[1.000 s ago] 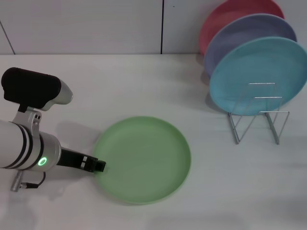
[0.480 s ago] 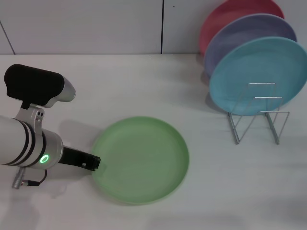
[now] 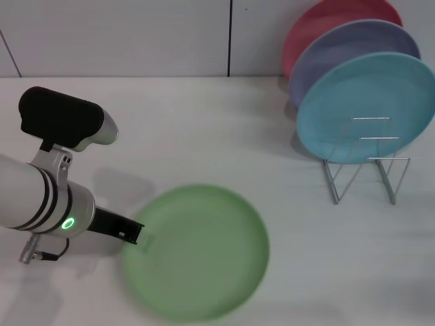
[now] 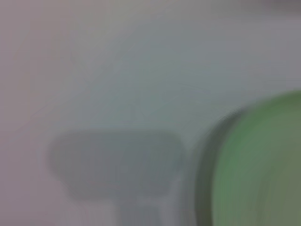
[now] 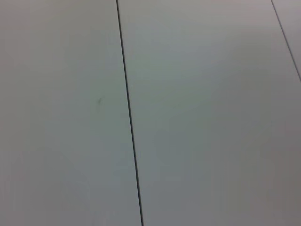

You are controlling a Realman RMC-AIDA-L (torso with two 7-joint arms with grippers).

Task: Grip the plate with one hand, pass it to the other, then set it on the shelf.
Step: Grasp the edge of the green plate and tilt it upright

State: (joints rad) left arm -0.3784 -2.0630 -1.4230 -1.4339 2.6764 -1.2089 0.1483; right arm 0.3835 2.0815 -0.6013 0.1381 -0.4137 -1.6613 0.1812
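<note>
The light green plate (image 3: 197, 252) hangs blurred just above the white table, near its front. My left gripper (image 3: 138, 235), on the green-ringed arm, is shut on the plate's left rim. In the left wrist view a green arc of the plate (image 4: 263, 165) shows over the table, with a grey shadow beside it. The silver wire shelf (image 3: 367, 170) stands at the right, well apart from the plate. My right gripper is out of view, and the right wrist view holds only a pale panelled wall.
On the shelf lean a turquoise plate (image 3: 367, 105), a lavender plate (image 3: 353, 51) behind it and a pink plate (image 3: 336, 17) at the back. The wall rises just behind the table's far edge.
The green plate has come up off the table and slid toward the front left with my left gripper. The left arm has risen and shifted slightly right.
</note>
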